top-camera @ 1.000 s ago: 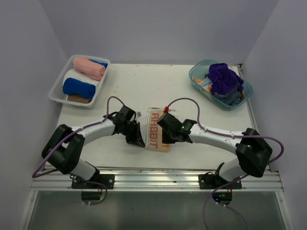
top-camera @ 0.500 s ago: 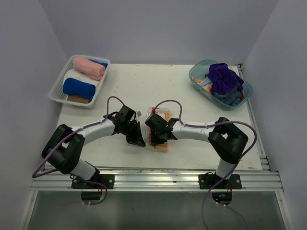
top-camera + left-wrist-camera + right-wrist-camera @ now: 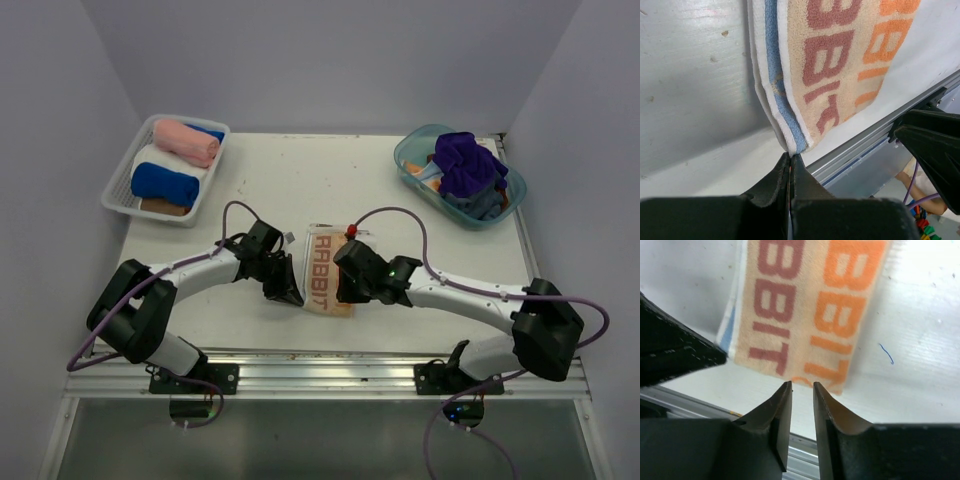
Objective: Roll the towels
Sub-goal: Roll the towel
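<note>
- A robotics lab test cell: plain pale-lavender panel walls (image 3: 330, 60) box in the flat white tabletop (image 3: 300, 180) beyond and beside the jaws.
- Behind the jaws, a ribbed aluminium mounting rail (image 3: 330, 375) carries two bolted black-and-white robot arms (image 3: 195, 268) trailing bare purple cables (image 3: 390, 209).

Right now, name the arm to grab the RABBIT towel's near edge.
Probably right: the right gripper is open, tips facing the near edge of the towel. The left gripper is shut at its corner.
</note>
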Action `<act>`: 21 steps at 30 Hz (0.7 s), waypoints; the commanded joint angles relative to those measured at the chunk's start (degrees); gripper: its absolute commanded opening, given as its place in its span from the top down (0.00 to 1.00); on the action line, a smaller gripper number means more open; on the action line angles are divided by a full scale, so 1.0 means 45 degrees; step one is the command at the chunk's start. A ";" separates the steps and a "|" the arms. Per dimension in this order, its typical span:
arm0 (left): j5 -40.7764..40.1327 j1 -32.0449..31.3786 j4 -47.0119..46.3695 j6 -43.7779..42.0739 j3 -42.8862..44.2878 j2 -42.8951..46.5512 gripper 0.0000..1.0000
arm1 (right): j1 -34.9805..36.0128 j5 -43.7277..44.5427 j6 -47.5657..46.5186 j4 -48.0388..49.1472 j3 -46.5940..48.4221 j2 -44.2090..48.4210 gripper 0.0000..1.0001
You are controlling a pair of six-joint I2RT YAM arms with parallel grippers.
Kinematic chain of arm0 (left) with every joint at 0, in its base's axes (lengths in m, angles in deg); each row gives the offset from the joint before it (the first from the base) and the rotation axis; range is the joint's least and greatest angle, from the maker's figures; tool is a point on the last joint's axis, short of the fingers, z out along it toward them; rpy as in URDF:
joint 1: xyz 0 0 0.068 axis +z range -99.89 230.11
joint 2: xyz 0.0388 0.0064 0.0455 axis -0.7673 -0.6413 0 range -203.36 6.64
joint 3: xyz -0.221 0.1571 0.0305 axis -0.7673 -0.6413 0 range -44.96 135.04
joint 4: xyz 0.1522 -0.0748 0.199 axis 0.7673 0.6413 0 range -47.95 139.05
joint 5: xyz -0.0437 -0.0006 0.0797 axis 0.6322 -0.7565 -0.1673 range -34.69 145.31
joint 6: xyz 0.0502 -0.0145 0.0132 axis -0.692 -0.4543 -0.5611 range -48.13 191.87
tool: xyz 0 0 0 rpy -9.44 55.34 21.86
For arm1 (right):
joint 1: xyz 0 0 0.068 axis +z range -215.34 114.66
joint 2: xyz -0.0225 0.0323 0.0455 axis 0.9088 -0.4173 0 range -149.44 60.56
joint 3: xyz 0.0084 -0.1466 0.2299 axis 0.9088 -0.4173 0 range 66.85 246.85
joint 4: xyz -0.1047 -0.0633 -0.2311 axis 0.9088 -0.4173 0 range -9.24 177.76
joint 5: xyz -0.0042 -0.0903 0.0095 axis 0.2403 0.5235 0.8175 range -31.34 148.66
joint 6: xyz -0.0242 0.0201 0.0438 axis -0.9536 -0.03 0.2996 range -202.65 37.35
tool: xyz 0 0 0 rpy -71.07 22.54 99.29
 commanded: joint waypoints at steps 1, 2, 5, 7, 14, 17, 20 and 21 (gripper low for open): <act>0.0197 0.0057 -0.0317 0.0059 0.0161 0.0287 1.00 | 0.0034 0.0349 0.0752 -0.0562 -0.1206 0.0784 0.71; 0.0177 0.0077 -0.0317 0.0020 0.0103 0.0248 1.00 | 0.0015 0.0116 0.0871 -0.0426 -0.1404 0.0902 0.68; 0.0197 0.0077 -0.0356 0.0059 0.0025 0.0228 1.00 | 0.0034 -0.0489 0.1067 0.0080 -0.2049 0.1137 0.62; 0.0197 0.0057 -0.0356 0.0059 0.0004 0.0209 1.00 | 0.0073 -0.0764 0.1067 0.0413 -0.2362 0.1099 0.60; 0.0197 0.0057 -0.0395 0.0118 0.0043 0.0209 1.00 | 0.0132 -0.0843 0.0891 0.1155 -0.2383 0.0240 0.62; 0.0177 0.0077 -0.0415 0.0098 0.0024 0.0228 1.00 | 0.0132 -0.0746 0.0833 0.1390 -0.2324 0.0024 0.65; 0.0177 0.0077 -0.0453 0.0118 -0.0034 0.0209 1.00 | 0.0132 -0.0570 0.0774 0.1489 -0.2227 -0.0287 0.67; 0.0177 0.0077 -0.0454 0.0118 -0.0035 0.0209 1.00 | 0.0151 -0.0550 0.0755 0.1528 -0.2207 -0.0366 0.68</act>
